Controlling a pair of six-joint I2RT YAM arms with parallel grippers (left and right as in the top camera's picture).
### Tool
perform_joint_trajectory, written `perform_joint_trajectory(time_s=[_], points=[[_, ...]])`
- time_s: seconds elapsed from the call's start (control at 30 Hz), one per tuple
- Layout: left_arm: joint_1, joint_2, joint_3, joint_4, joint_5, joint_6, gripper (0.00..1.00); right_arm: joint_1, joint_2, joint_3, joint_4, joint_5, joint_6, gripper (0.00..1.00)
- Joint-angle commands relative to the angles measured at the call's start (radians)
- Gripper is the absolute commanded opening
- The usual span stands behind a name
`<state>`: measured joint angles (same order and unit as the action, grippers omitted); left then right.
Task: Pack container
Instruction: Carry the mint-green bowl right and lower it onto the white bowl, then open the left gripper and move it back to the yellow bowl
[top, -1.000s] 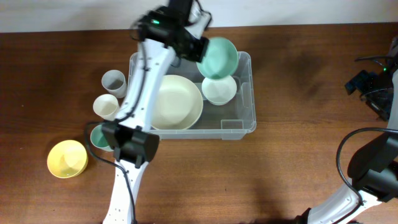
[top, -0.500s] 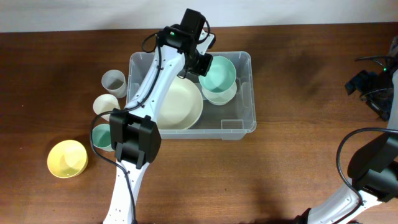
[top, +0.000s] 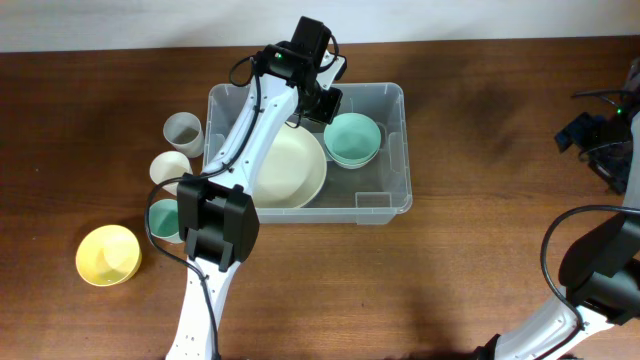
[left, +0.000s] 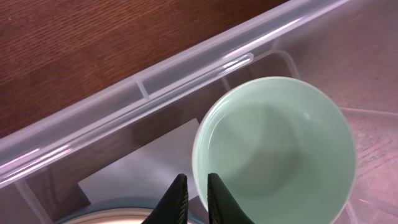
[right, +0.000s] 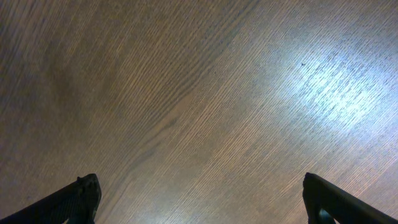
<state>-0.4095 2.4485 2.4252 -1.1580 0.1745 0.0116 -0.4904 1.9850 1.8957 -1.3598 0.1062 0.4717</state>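
On the wooden table (top: 480, 280), nearest the robot's side, a yellow bowl (top: 107, 254) stands well to the left. Beyond it, three cups form a column just beside the container's left end: a green cup (top: 160, 218), partly hidden by a joint of the left arm (top: 230, 150), then a cream cup (top: 170, 170), then a grey cup (top: 182, 130). The container (top: 408, 150), a clear plastic bin, stands upright slightly left of table centre with its opening facing up. Its long axis runs left to right, parallel to the far table edge. A large cream bowl (top: 285, 165) occupies its left half. A mint-green bowl (top: 352, 139) sits mouth up in the far right part, just beside the cream bowl. The left gripper (left: 196, 177) hangs over the far left part of the green bowl, inside the outline of the container's far wall. Its fingers (left: 180, 199) stand a narrow gap apart, and the bowl's rim lies below in line with that gap. A white label (left: 143, 162) shows on the container base beside the bowl. The right gripper (right: 202, 205) is well apart at the right, over bare wood, with its fingers spread wide and holding nothing.
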Motion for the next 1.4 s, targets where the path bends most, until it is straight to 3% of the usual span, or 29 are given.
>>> perform_joint_trajectory(time_s=[0.0, 0.1, 0.17, 0.27, 0.33, 0.43, 0.57, 0.73, 0.9, 1.03, 1.37], points=[[0.003, -0.024, -0.005, 0.006, 0.028, 0.001, 0.14, 0.001, 0.0, -0.003, 0.0, 0.002, 0.008, 0.99], [0.004, -0.024, -0.004, 0.022, 0.027, 0.003, 0.24, 0.001, 0.0, -0.003, 0.0, 0.002, 0.008, 0.99], [0.014, -0.026, 0.024, 0.023, 0.026, 0.02, 0.41, 0.001, 0.0, -0.003, 0.0, 0.002, 0.008, 0.99], [0.044, -0.032, 0.113, -0.012, 0.002, 0.019, 0.45, 0.001, 0.0, -0.003, 0.0, 0.002, 0.008, 0.99], [0.071, -0.044, 0.19, -0.056, -0.033, 0.019, 0.59, 0.001, 0.0, -0.003, 0.0, 0.002, 0.008, 0.99], [0.132, -0.077, 0.317, -0.152, -0.109, 0.008, 0.7, 0.001, 0.0, -0.003, 0.0, 0.002, 0.008, 0.99], [0.259, -0.137, 0.437, -0.336, -0.217, -0.087, 0.74, 0.001, 0.0, -0.003, 0.0, 0.002, 0.008, 0.99], [0.423, -0.19, 0.455, -0.51, -0.228, -0.157, 0.78, 0.001, 0.0, -0.003, 0.0, 0.002, 0.008, 0.98], [0.578, -0.21, 0.441, -0.53, -0.18, -0.18, 0.78, 0.001, 0.0, -0.003, 0.0, 0.002, 0.008, 0.99], [0.655, -0.245, 0.332, -0.53, -0.118, -0.18, 0.79, 0.001, 0.0, -0.003, 0.0, 0.002, 0.008, 0.99], [0.75, -0.507, -0.287, -0.468, -0.337, -0.439, 0.96, 0.001, 0.0, -0.003, 0.0, 0.002, 0.008, 0.99]])
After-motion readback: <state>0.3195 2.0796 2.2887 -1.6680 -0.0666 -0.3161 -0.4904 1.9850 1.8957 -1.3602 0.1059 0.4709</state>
